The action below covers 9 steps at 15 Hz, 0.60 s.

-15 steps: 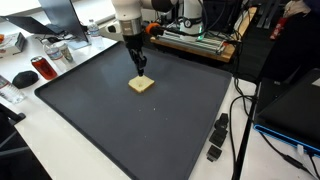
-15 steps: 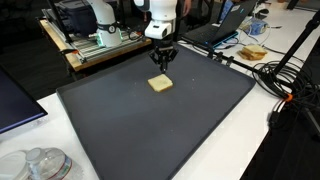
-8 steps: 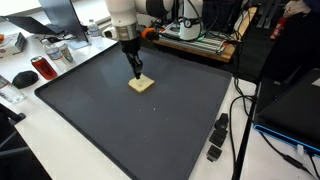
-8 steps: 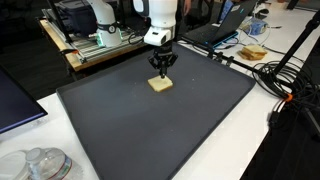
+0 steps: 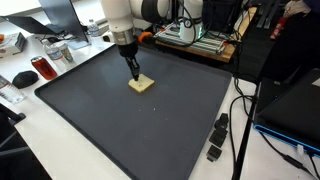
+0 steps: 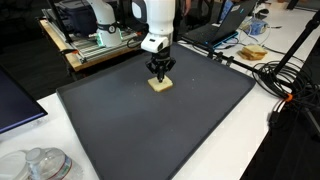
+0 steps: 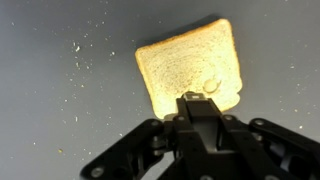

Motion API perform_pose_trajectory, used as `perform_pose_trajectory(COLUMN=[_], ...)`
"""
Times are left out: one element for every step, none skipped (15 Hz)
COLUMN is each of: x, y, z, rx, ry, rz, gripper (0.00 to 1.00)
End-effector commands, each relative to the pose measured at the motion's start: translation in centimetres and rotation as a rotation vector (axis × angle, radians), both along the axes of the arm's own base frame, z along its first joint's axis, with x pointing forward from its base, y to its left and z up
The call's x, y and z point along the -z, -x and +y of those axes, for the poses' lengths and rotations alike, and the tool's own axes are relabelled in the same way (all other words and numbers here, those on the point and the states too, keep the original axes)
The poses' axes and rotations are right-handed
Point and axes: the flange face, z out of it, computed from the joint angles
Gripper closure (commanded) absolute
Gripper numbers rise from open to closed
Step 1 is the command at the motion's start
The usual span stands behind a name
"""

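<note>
A square slice of toast (image 5: 142, 85) (image 6: 159, 84) lies flat on the far half of a large dark mat (image 5: 130, 130) (image 6: 150, 130). My gripper (image 5: 135, 72) (image 6: 160, 72) points straight down over the toast's far edge, its fingers part open. In the wrist view the tip of the held black thing sits on or just above the toast (image 7: 190, 62) at its near edge, beside a small dent in the crumb. A slim black thing is held between the fingers. Contact with the bread cannot be told for certain.
A red can (image 5: 41, 68) and a black round object (image 5: 22, 78) stand beyond the mat's edge. A black device (image 5: 217, 137) and cables lie on the white table. A plate with food (image 6: 252, 53), a glass lid (image 6: 40, 163) and a rack (image 6: 95, 40) surround the mat.
The gripper has come down and shifted slightly sideways onto the toast's edge. The toast itself lies where it was.
</note>
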Motion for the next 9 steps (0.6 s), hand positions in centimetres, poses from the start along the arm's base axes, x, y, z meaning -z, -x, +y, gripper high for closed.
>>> perform_pose_trajectory(x=[0.6, 0.7, 0.8, 1.0, 1.2, 1.3, 1.4, 1.5, 1.6], y=[-0.6, -0.6, -0.6, -0.7, -0.8, -0.9, -1.0, -1.0, -1.1], z=[-0.9, -1.1, -1.2, -1.3, -1.3, -1.4, -1.4, -1.4, -1.4], rx=[0.017, 0.02, 0.022, 0.025, 0.026, 0.028, 0.029, 0.029, 0.031], ry=[-0.019, -0.018, -0.018, -0.018, -0.018, -0.018, -0.019, -0.02, -0.019], rz=[0.012, 0.014, 0.016, 0.017, 0.021, 0.021, 0.02, 0.02, 0.022], gripper=[0.95, 0.95, 0.95, 0.95, 0.95, 0.95, 0.95, 0.95, 0.95])
